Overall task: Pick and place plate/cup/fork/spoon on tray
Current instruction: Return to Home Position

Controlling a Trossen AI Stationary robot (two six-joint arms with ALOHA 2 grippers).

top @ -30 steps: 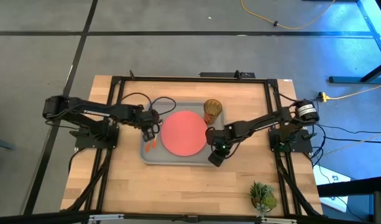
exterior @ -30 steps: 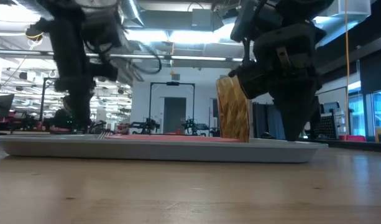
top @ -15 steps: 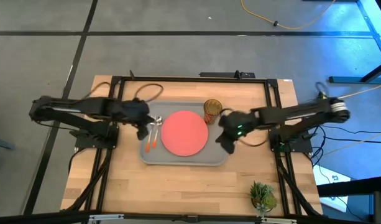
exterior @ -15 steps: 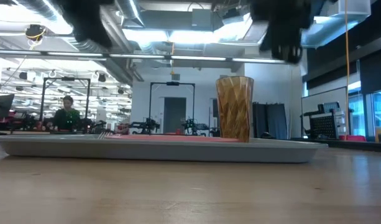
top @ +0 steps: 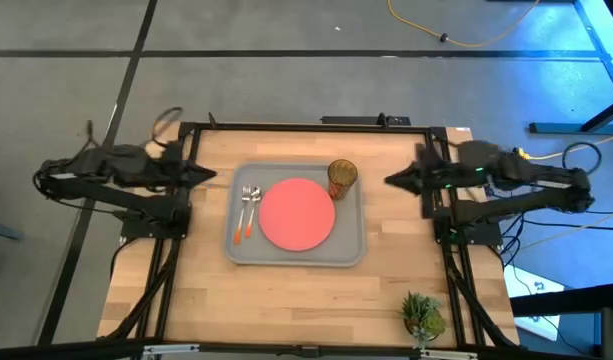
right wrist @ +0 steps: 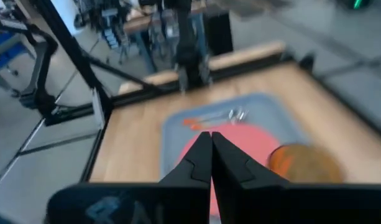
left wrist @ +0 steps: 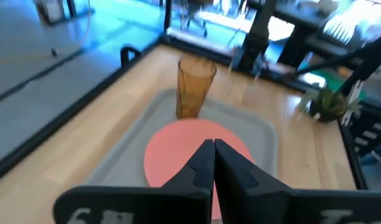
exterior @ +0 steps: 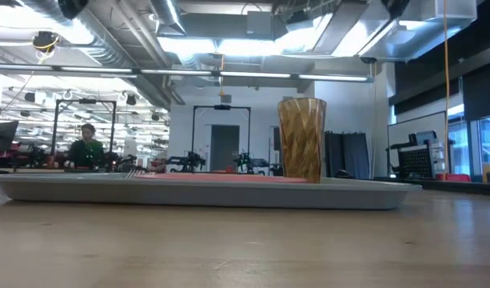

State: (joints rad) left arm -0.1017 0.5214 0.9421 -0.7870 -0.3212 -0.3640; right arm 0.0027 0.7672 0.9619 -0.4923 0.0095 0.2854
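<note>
Homing step: plate (top: 297, 214), cup (top: 342, 176), prob. both utensils (top: 248, 208) on tray (top: 352, 256); left pincer (left wrist: 213, 145) & right pincer (right wrist: 211, 137) closed, empty; nxt just park arms

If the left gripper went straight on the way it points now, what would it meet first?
Most likely the plate. In the left wrist view the shut left gripper lines up with its red surface, and the cup stands farther on. Depth is unclear, so the tray could come first.
</note>
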